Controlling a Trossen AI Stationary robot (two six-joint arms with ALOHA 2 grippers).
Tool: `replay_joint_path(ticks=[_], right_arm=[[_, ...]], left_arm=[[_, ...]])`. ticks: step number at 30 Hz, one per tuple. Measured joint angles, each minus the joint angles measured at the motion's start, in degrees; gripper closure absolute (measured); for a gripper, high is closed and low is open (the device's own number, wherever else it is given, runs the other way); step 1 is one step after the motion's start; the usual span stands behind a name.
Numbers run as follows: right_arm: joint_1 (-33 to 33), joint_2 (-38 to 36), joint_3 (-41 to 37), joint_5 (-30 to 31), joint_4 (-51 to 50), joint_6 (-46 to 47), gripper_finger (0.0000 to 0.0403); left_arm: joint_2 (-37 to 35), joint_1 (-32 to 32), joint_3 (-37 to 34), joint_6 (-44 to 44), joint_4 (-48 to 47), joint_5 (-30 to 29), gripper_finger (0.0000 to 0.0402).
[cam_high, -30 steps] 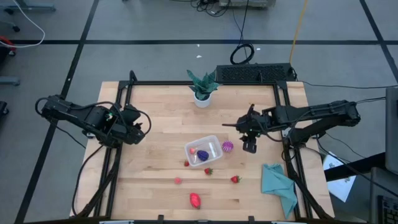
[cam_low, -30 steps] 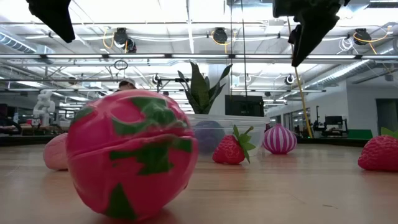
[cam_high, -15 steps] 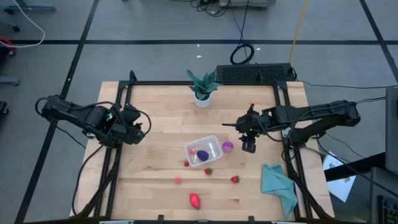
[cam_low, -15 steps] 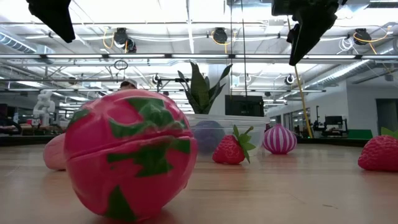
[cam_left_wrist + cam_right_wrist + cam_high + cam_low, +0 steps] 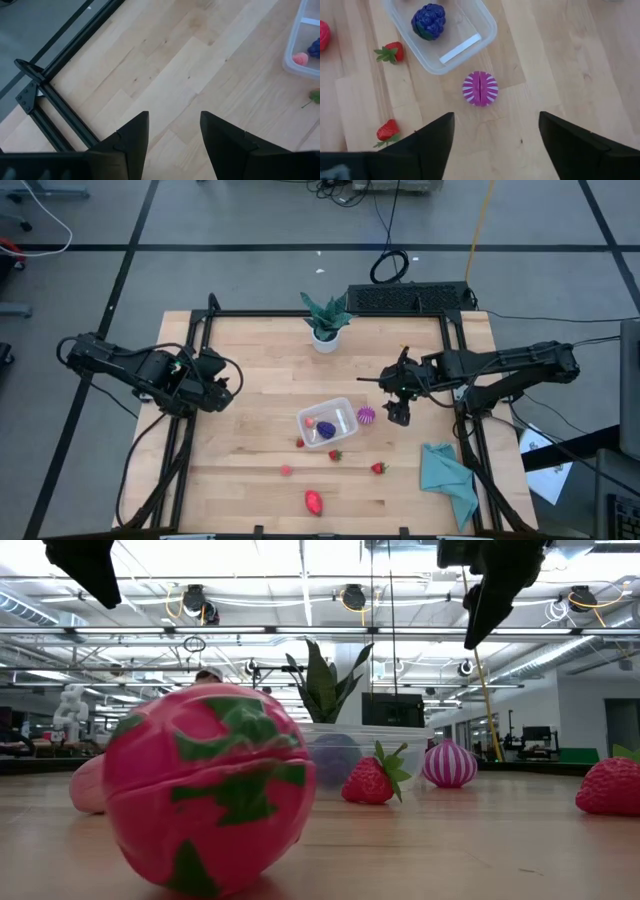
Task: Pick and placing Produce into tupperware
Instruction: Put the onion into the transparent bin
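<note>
Hovering above the wooden worktop (image 5: 260,380), the right gripper (image 5: 399,416) hangs with jaws open just beside a purple striped fruit (image 5: 480,88), which lies next to the clear tupperware (image 5: 342,406) holding a dark purple fruit (image 5: 428,21). Strawberries (image 5: 388,130) and other red produce lie scattered nearby. The left gripper (image 5: 174,132), jaws open, waits near the worktop's left edge.

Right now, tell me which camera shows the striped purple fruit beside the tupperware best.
The right wrist view: the striped purple fruit lies unobstructed, just outside the tupperware. The high view shows it as a tiny dot; the low view shows its side, far back. The left wrist view misses it.
</note>
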Motion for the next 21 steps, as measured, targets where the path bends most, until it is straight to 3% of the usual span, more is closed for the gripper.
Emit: replay_joint_path(ticks=[7,21], right_arm=[[0.00,3.17,-0.04,-1.74,0.11,0.24,0.0085],[0.00,12.52,-0.04,-3.32,3.11,-4.55,0.0083]], left_arm=[[0.01,0.00,0.00,0.02,0.34,0.01,0.0217],[0.02,0.00,0.00,0.09,0.35,0.46,0.0218]])
